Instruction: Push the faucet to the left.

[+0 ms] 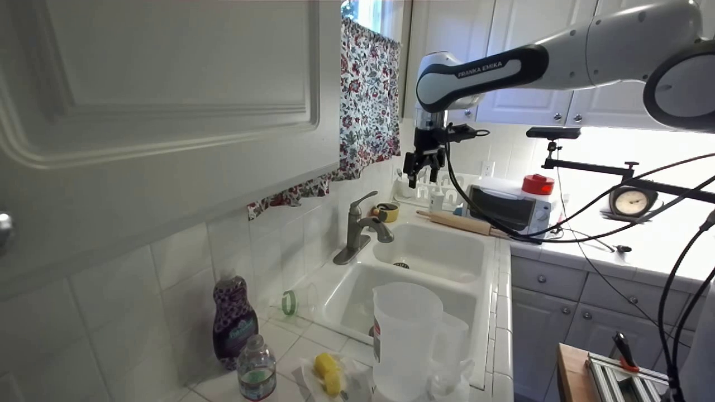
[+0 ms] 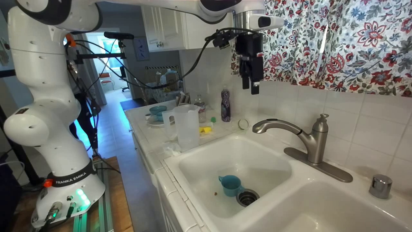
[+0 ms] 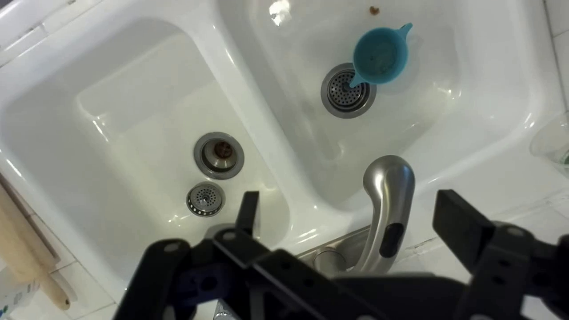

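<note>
A flowery curtain (image 2: 341, 48) hangs above white wall tiles (image 2: 370, 125) and a sink (image 2: 280, 196) in the counter (image 2: 151, 141). The silver faucet (image 2: 314, 141) stands at the sink's back edge, near the tiles. The jaws are high up, spread wide, well apart from the faucet. One big jug (image 1: 405, 335) beside the sink hides some of it in an exterior view. One purple bottle (image 1: 233, 324) and one clear bottle (image 1: 257, 371) stand nearby. The sink has two tubs (image 3: 146, 133), two drain holes (image 3: 218, 155) and one blue cup (image 3: 381, 55).
</note>
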